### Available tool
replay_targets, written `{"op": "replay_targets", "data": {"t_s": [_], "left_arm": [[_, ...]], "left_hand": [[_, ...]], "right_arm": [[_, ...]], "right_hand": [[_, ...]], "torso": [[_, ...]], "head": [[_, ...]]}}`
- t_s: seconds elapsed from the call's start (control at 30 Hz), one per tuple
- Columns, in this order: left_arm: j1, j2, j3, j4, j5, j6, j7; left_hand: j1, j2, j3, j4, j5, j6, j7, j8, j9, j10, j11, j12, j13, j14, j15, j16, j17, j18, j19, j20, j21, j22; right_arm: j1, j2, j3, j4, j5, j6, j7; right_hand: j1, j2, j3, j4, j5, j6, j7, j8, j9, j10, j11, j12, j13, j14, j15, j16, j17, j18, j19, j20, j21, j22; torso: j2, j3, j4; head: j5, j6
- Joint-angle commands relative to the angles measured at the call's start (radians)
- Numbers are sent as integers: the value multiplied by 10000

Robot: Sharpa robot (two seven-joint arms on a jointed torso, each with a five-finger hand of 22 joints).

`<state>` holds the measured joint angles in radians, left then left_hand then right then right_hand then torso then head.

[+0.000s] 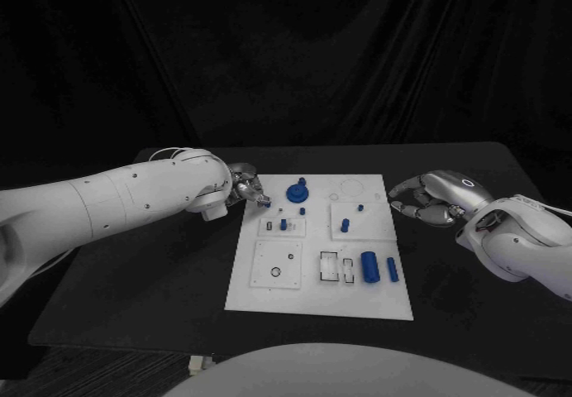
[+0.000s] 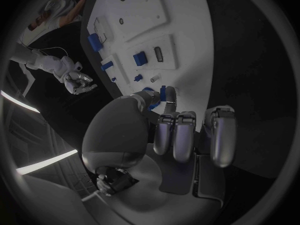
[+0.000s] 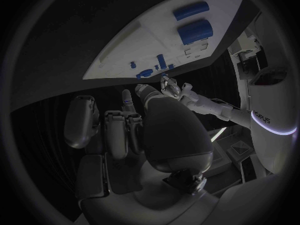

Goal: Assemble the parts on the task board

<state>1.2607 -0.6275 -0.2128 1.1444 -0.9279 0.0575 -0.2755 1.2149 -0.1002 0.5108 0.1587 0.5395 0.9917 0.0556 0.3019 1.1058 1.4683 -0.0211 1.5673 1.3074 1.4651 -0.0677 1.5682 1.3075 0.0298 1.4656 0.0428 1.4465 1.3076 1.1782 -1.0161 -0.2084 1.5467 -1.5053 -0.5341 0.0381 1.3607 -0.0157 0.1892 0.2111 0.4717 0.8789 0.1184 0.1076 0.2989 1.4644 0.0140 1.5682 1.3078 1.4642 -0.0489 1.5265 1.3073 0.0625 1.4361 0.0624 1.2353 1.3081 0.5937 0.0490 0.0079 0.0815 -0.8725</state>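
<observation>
The white task board (image 1: 269,285) lies in the middle of the black table. My left hand (image 1: 248,185) hovers at the board's far left corner and pinches a small blue part (image 2: 164,93) between thumb and finger. A round blue part (image 1: 298,194) stands just beside it on the board. My right hand (image 1: 424,199) hangs off the board's far right edge with its fingers curled in. A slim bluish shape (image 3: 127,99) rises by its thumb; I cannot tell whether that is a part or a finger.
Small blue pegs (image 1: 345,223) stand in the board's middle row. A thick blue cylinder (image 1: 371,269) and a slimmer one (image 1: 393,267) lie near the board's front right. Bare black table (image 1: 155,281) surrounds the board.
</observation>
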Motion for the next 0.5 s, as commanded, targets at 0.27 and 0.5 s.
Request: {"op": "replay_targets", "data": {"t_s": [0.27, 0.5], "left_arm": [[-8, -960, 4, 1640, -519, -1188, -961], [-10, -1448, 0, 2533, -1046, -1654, -1251]], "left_hand": [[-29, 56, 1118, -1135, -7, 60, -34, 57, 1, 1025, 27, 35, 2634, 1057, 17, 26, 2633, 37, 339, 24, -32, 2191], [-57, 50, 1127, -1172, -105, 76, -28, 35, -27, 1025, 34, 35, 2634, 1057, 23, 26, 2633, 37, 338, 28, -31, 2190]], "right_arm": [[-29, -64, 7, 39, -22, -27, -146], [-31, -67, 7, 55, -21, -54, -142]], "right_hand": [[21, -33, 64, -1, 68, 30, -18, 11, -20, 1064, 59, 25, 2630, 922, 33, -33, 2210, 126, -39, 6, -53, 1586], [21, -33, 64, -1, 68, 30, -18, 11, -20, 1064, 59, 25, 2630, 922, 33, -33, 2210, 126, -39, 6, -53, 1586]], "torso": [[2, 1, 0], [1, 4, -4]], "head": [[12, -1], [11, -1]]}}
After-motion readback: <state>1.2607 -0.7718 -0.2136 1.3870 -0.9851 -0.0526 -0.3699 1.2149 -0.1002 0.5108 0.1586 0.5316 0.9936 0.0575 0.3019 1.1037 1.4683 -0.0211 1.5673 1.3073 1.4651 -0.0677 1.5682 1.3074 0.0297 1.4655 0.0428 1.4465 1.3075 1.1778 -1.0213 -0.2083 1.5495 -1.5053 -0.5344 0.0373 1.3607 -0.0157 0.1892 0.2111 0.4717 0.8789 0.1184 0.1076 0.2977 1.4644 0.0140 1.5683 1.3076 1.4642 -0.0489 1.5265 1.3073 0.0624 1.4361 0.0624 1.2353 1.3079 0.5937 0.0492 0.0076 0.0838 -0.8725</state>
